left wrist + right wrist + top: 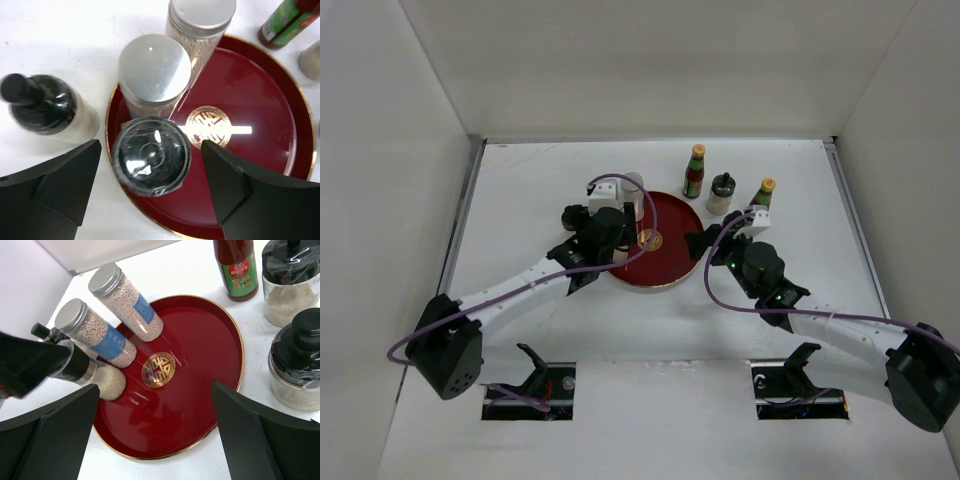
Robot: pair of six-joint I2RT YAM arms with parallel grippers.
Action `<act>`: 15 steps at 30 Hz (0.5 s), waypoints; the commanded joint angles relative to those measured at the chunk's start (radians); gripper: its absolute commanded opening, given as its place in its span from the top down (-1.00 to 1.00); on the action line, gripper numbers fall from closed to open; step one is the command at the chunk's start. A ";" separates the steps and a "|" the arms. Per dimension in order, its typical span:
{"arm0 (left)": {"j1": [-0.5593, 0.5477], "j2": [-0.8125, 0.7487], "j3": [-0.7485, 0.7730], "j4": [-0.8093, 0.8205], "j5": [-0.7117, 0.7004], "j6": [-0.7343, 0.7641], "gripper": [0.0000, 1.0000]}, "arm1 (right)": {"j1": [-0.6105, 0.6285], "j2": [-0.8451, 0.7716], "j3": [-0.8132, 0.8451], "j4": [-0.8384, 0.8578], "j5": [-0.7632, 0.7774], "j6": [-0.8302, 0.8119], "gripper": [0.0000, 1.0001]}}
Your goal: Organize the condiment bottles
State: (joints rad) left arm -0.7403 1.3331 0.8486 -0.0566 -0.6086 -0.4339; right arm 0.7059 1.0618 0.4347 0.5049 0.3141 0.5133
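Left gripper point(150, 150) stands apart around the black-topped shaker point(151, 159) on the red plate point(260, 125) — a clipping finger could topple it; right gripper point(155, 390) gapes, empty.

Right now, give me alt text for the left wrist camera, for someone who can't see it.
The open left pincer straddles a black-lidded shaker at the left rim of a red plate, without touching it. Two silver-capped shakers stand behind it on the plate; another black-topped shaker sits on the white table to the left.
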 commanded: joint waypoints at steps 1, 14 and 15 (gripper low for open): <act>0.008 -0.150 -0.022 0.031 -0.058 0.021 -0.63 | -0.009 -0.022 0.012 0.031 0.005 0.005 -1.00; 0.272 -0.100 -0.031 -0.062 0.044 -0.029 -0.62 | -0.004 0.007 0.022 0.032 -0.001 0.002 -1.00; 0.275 -0.083 -0.029 -0.043 0.046 -0.028 -0.62 | -0.004 0.006 0.022 0.032 0.005 -0.002 -1.00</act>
State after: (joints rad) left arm -0.4793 1.2198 0.8124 -0.1192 -0.6182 -0.4526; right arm 0.7059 1.0645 0.4347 0.5049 0.3141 0.5133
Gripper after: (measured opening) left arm 0.808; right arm 0.998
